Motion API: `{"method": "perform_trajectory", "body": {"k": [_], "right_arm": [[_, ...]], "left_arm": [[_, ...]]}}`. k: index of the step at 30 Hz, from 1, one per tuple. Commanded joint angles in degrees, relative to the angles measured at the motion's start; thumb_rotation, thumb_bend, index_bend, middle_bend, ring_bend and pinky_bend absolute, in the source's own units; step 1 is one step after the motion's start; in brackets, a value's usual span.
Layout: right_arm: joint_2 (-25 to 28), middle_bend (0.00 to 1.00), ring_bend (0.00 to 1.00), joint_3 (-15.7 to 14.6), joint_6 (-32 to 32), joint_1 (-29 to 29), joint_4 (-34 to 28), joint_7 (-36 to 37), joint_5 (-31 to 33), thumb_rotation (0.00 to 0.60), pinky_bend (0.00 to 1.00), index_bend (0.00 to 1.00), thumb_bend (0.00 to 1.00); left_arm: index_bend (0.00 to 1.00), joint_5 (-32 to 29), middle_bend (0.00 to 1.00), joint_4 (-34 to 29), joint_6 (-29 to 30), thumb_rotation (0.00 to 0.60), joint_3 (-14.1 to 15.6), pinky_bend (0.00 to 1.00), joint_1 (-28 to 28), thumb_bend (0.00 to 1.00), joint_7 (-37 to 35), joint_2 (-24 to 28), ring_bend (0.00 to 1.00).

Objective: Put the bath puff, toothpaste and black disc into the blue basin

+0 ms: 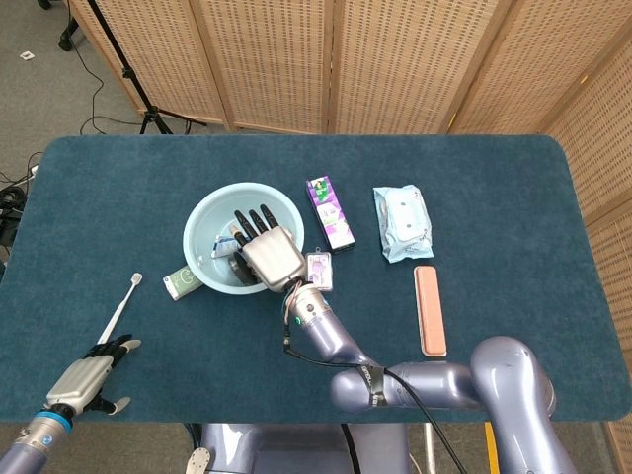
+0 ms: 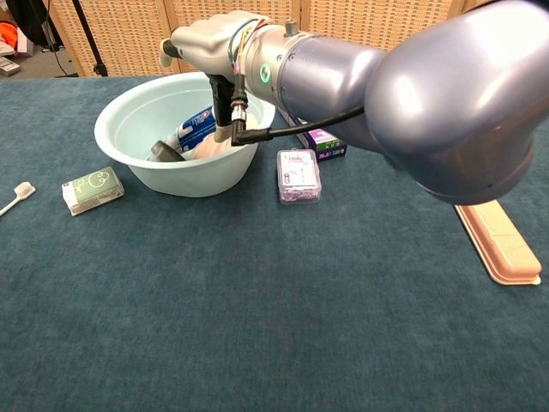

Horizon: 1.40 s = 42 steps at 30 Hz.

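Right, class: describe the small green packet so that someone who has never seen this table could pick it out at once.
Find the blue basin left of the table's middle, with a robot hand over it. The green packet lies on the cloth against the basin's near-left side, between the basin and the white toothbrush. It is the only green thing on the table; the other small boxes are purple and lie right of the basin.
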Motion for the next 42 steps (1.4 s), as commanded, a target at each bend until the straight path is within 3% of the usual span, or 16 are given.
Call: {"method": "perform_trajectory", "body": {"k": [1,10,21,27,31,37,42], "right_arm": [[0.2,0.0,0.0,-0.2,0.2,-0.2,-0.1,0.3,-0.4,0.6,0.02,0.1,0.13],[4.6,0.0,0.0,-1.9,3.4,-3.8,-3.2,1.0,-0.6,0.6,0.02,0.1,0.13],[20.6,0.0,0.0,-5.9,8.2,-13.9,-17.9,3.8,-2.0,0.6,0.0,0.1,0.13],[29.9,0.0,0.0,-12.1,12.5,-23.1,-25.7,10.1,-8.7,0.6,0.0,0.1,0.13],[34.2,0.0,0.0,-17.7,17.3,-31.1,-28.2,16.6,-15.7,0.6,0.0,0.1,0.13],[37.6,0.0,0.0,-24.4,22.9,-40.9,-27.9,25.9,-24.3,0.6,0.0,0.1,0.13],[39.6,0.0,0.0,-28.0,27.6,-47.3,-26.6,30.1,-30.8,0.6,0.0,0.1,0.13]], "left_arm": [[0.0,0.0,0.0,0.0,0.0,0.6,0.0,0.0,0.0,0.28,0.2,-0.1,0.0],[0.0,0.0,0.0,-0.1,0.5,0.6,0.3,0.0,0.1,0.28,1.2,-0.4,0.0],[0.0,0.4,0.0,0.4,4.9,0.6,-0.4,0.0,1.4,0.28,4.1,-2.3,0.0],[0.0,0.2,0.0,1.2,8.1,0.6,-1.4,0.0,2.3,0.28,5.6,-3.0,0.0],[0.0,-0.3,0.0,1.7,9.5,0.6,-1.8,0.0,2.7,0.28,7.1,-3.4,0.0],[0.0,-0.1,0.0,2.1,11.9,0.6,-2.2,0.0,3.4,0.28,9.5,-4.4,0.0],[0.0,0.9,0.0,2.3,14.0,0.6,-2.4,0.0,4.0,0.27,11.1,-5.2,0.0]]}}
